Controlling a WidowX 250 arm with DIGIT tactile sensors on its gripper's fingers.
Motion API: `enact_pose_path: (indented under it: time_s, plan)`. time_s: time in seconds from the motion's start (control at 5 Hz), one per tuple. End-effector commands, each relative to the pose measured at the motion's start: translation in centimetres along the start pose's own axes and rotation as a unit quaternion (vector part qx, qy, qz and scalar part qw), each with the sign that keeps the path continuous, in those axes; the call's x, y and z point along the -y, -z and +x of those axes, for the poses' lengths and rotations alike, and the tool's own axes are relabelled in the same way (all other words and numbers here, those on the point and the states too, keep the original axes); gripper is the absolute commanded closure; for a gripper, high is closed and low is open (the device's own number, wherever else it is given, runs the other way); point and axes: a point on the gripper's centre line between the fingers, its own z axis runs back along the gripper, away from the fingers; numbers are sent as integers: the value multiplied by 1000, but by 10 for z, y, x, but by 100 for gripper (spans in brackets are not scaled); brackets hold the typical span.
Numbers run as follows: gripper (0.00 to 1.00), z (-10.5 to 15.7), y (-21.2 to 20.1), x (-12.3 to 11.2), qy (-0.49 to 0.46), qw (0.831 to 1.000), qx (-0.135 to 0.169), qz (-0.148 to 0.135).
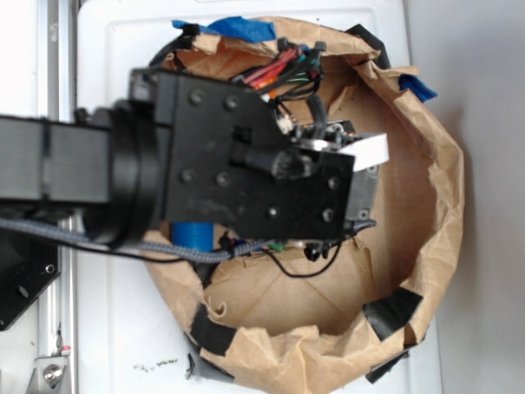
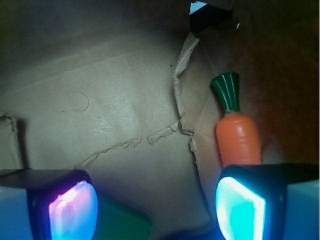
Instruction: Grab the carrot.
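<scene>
Below, your hand (image 2: 157, 210) hangs spread inside the brown paper bag (image 1: 410, 205), its glowing fingers (image 2: 240, 210) wide apart. Note the carrot (image 2: 237, 137) on the bag floor, its orange body running under the right-side finger, green stem pointing away.

The carrot (image 2: 239, 140) looks like smooth orange plastic with a ribbed green cap; the brown paper liner (image 2: 115, 115) is matt, creased and torn.

Orange carrot (image 2: 238, 137) – ribbed dark green cap pointing up – lies on brown paper.
</scene>
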Motion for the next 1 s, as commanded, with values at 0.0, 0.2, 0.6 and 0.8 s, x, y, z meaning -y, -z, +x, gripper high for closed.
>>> enact_pose_path:
  time_s: [0.0,0.2,0.6,0.8]
  plan:
    - [0,3,4,-24,-11,1000,22,14]
    - [0,7,-3,-36,-17,999,28,10]
    - [0,18,-6,-54,-31,999,31,11]
    - [0,22,-1,-60,-23,999,33,12]
